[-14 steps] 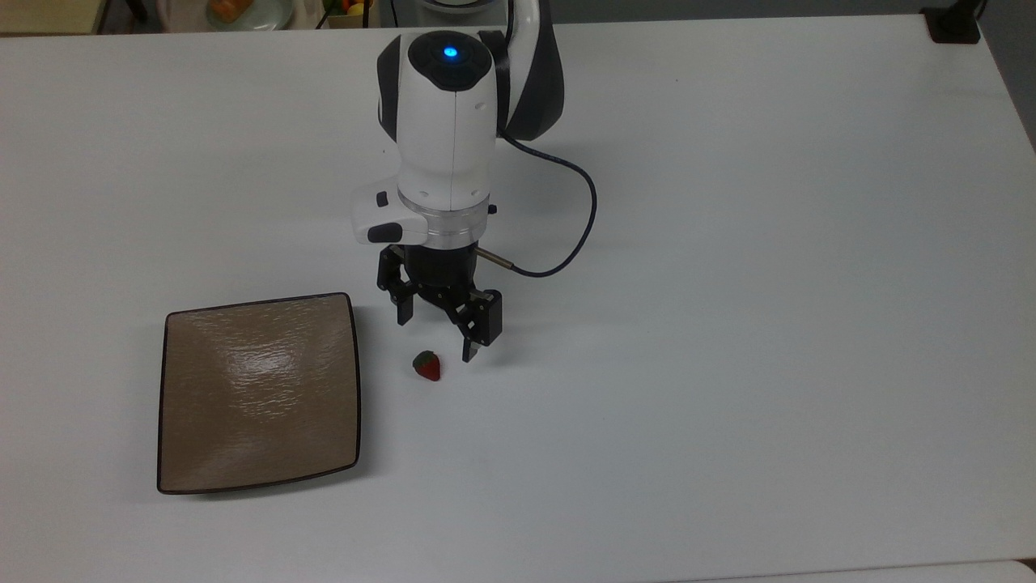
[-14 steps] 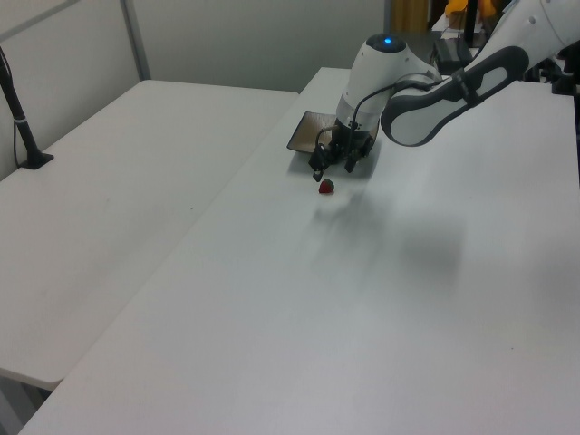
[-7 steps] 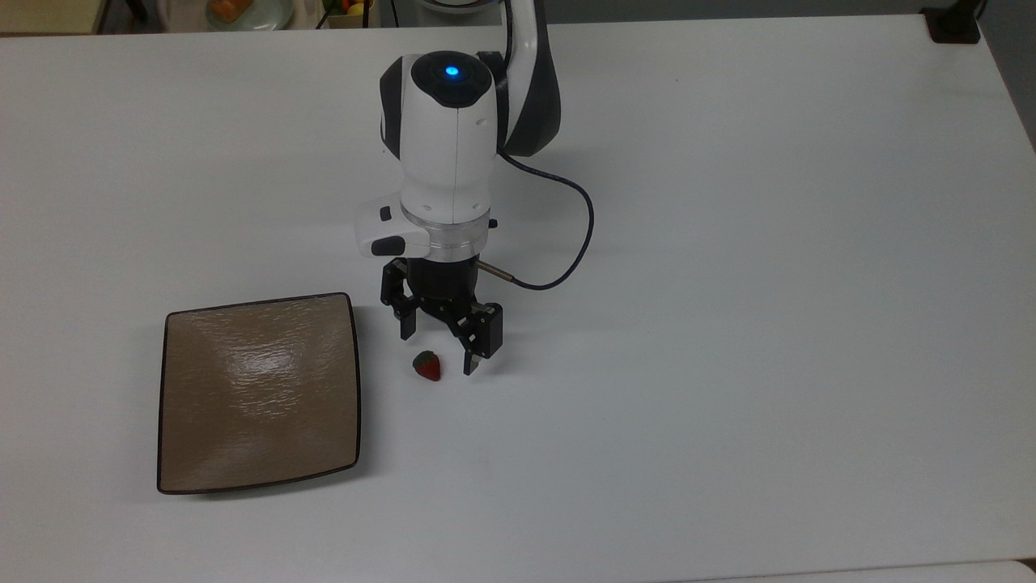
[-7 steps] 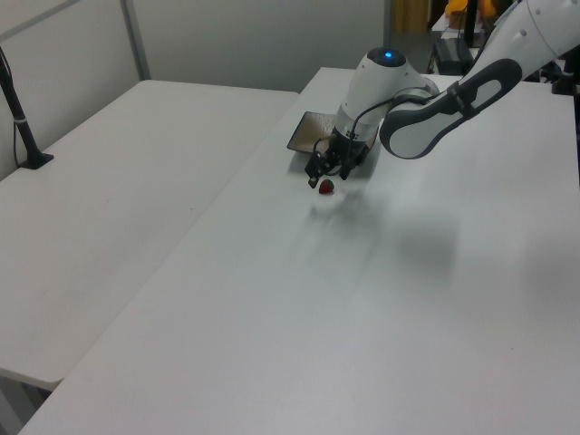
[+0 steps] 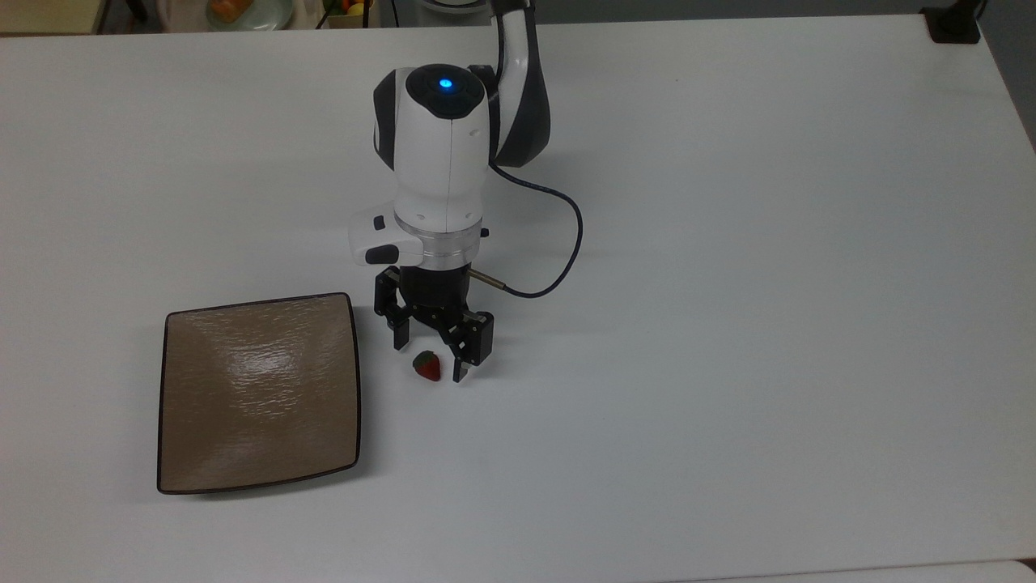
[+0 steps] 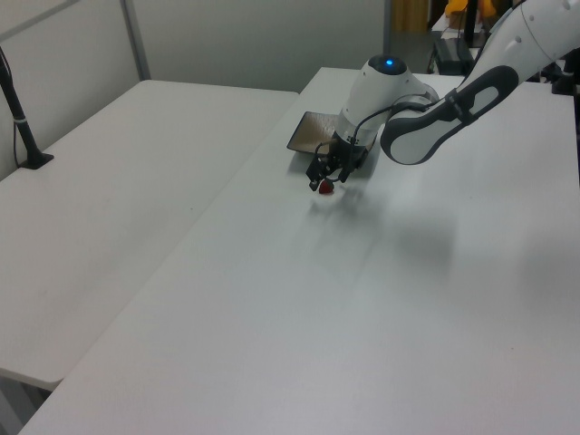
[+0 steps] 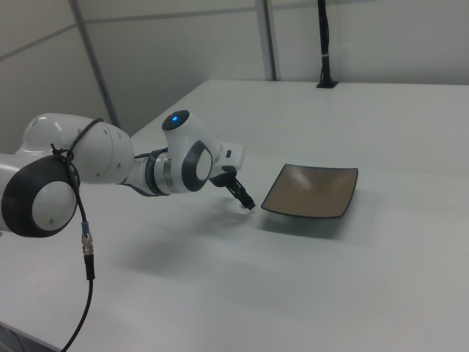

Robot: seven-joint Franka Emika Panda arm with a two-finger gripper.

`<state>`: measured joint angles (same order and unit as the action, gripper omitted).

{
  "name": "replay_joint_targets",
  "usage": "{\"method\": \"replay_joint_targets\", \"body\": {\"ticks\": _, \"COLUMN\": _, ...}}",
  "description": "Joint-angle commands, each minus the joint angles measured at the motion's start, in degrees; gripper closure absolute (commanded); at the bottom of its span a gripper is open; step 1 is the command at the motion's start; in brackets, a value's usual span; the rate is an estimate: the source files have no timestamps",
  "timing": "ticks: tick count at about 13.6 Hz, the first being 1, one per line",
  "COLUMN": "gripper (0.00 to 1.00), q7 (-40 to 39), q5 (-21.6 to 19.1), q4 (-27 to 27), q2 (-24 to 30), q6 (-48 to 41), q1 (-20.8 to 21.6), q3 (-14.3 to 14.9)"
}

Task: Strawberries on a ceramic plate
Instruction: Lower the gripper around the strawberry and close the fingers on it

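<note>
While the strawberry is sitting untouched on the white worktop, the gripper is hanging right over it with its fingers spread apart, 1 finger showing on the top view's left of the fruit and the other just beside it on the top view's right. Nothing is being squeezed yet; the jaws are standing wide and the berry is lying between them, red body and dark green cap both showing. From the left view, the gripper is sitting low over the strawberry, though whether the fingertips are actually reaching the worktop is hard to tell.

The plate is waiting bare, a glossy tan-brown square with a dark rim, lying just to the top view's left of the strawberry and clear of it. In the right view the plate is resting just beyond the gripper.

So the score so far, as I'm judging it: the approach is looking about finished, but the grasp itself isn't made. Closing on the berry, lifting it, carrying it the short way across to the plate and letting go are all left to do.
</note>
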<state>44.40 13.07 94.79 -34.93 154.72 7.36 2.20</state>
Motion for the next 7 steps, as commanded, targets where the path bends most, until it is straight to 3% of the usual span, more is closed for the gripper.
{"method": "replay_joint_targets", "body": {"ticks": 1, "gripper": 0.33, "q7": 1.83, "q5": 2.91, "q4": 0.4, "q2": -0.05, "q6": 2.43, "q1": 0.11, "q3": 0.26}}
{"method": "replay_joint_targets", "body": {"ticks": 7, "gripper": 0.55, "q7": 1.74, "q5": 4.24, "q4": 0.4, "q2": -0.4, "q6": 2.7, "q1": 0.11, "q3": 0.26}}
